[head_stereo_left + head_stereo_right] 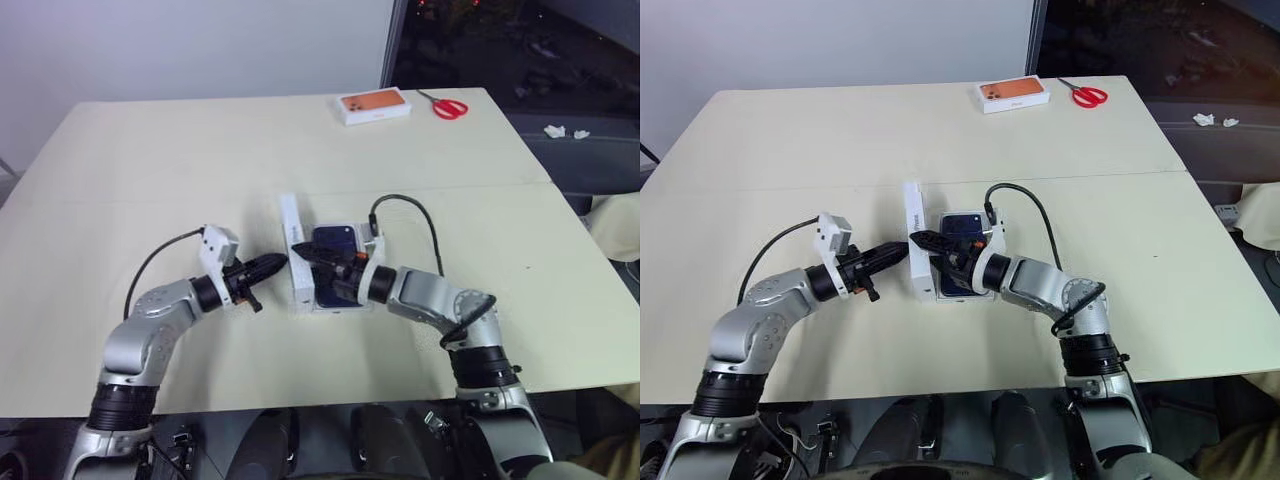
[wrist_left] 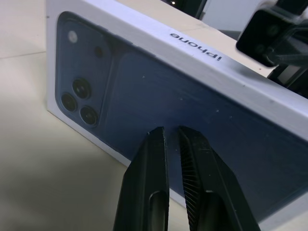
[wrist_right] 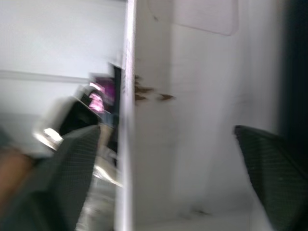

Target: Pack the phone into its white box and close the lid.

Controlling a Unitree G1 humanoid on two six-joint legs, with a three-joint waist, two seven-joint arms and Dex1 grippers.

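Centrally, the slim navy-blue phone (image 1: 335, 240) lay inside the shallow white cardboard box (image 1: 340, 300), long axis near-to-far. Its white lid (image 1: 916, 250) stood on edge at left, straddled by the right gripper's (image 1: 940, 247) spread fingers; the left gripper (image 1: 890, 255) was pinched together, empty.

Cream table (image 1: 150, 180), orange-topped white box (image 1: 374, 107) near far edge, red scissors (image 1: 444, 105) just beside it

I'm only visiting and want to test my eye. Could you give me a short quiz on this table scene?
1. True or false: the lid lies flat on the white box.
2. Which hand is open? A: left hand. B: right hand.
3. What red tool lies at the far edge of the table?
Key: 1 false, it stands on edge beside it; 2 B; 3 scissors.
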